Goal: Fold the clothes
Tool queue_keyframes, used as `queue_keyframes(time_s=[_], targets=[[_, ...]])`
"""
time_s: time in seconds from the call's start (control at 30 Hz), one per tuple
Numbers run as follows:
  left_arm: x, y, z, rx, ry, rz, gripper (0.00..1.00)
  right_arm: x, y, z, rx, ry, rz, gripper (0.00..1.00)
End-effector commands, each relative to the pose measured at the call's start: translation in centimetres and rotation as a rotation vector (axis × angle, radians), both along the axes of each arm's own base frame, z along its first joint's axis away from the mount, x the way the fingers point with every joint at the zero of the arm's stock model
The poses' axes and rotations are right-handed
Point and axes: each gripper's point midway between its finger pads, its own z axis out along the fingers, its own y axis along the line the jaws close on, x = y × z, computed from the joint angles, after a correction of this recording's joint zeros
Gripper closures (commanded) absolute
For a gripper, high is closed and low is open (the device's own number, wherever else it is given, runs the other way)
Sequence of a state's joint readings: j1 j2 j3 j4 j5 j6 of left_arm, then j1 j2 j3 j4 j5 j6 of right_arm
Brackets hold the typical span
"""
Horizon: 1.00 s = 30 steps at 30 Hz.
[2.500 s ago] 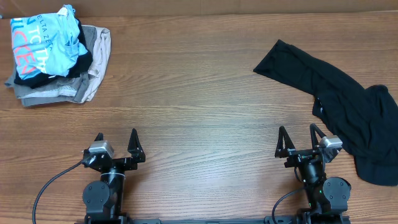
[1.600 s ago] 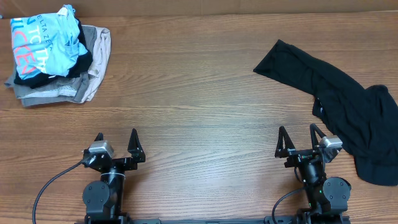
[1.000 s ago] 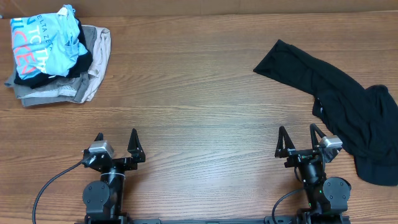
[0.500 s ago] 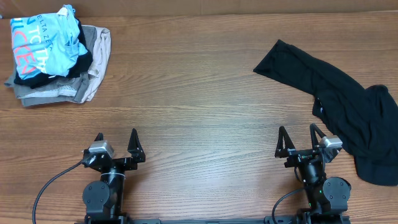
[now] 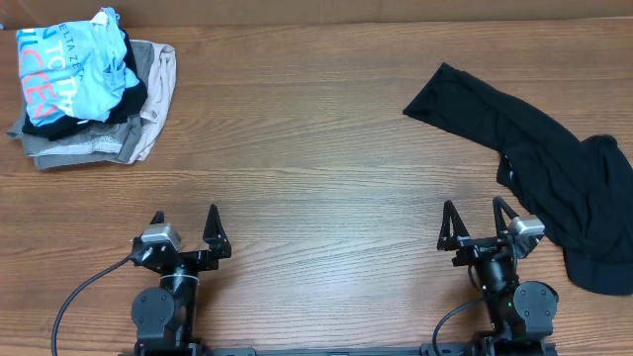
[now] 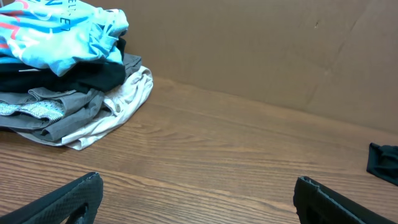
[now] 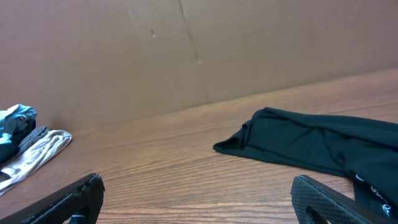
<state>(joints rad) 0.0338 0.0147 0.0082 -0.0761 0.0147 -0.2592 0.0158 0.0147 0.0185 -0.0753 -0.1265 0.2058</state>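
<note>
Black garment (image 5: 554, 188): crumpled, unfolded, on the right side of the table (image 5: 316, 178), one end trailing toward the middle, just beside the right gripper (image 5: 473, 204) | right gripper: near edge, jaws apart, empty | left gripper (image 5: 184, 214): near edge, jaws apart, empty | clothes pile (image 5: 89, 129): far-left corner, light-blue shirt (image 5: 74, 59) on top

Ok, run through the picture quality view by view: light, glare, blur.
Overhead: even light, sharp, a faint pale sheen on the table, the black garment so dark its folds barely show. Left wrist: pile crisp, own fingers at the bottom edge dark and soft. Right wrist: garment clear, wall evenly lit, no glare.
</note>
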Motion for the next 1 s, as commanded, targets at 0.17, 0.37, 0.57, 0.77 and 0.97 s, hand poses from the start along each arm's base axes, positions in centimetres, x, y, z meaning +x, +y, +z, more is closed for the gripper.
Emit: queue_keyframes(time_s=[0.17, 0.37, 0.57, 0.77, 0.97], targets=[[0.0, 0.0, 0.0, 0.012, -0.006, -0.002, 0.00, 0.0, 0.1, -0.2, 0.001, -0.004, 0.000, 0.00], [0.0, 0.1, 0.0, 0.012, -0.005, 0.002, 0.00, 0.0, 0.0, -0.2, 0.001, -0.005, 0.000, 0.00], [0.0, 0.1, 0.0, 0.012, -0.005, 0.002, 0.00, 0.0, 0.1, 0.4, 0.002, -0.027, 0.001, 0.00], [0.0, 0.1, 1.0, 0.035, -0.046, 0.001, 0.00, -0.1, 0.3, 2.0, 0.007, -0.090, 0.016, 0.00], [0.0, 0.1, 2.7, 0.058, -0.112, -0.001, 0.00, -0.3, 0.3, 3.4, 0.007, -0.151, 0.016, 0.00]])
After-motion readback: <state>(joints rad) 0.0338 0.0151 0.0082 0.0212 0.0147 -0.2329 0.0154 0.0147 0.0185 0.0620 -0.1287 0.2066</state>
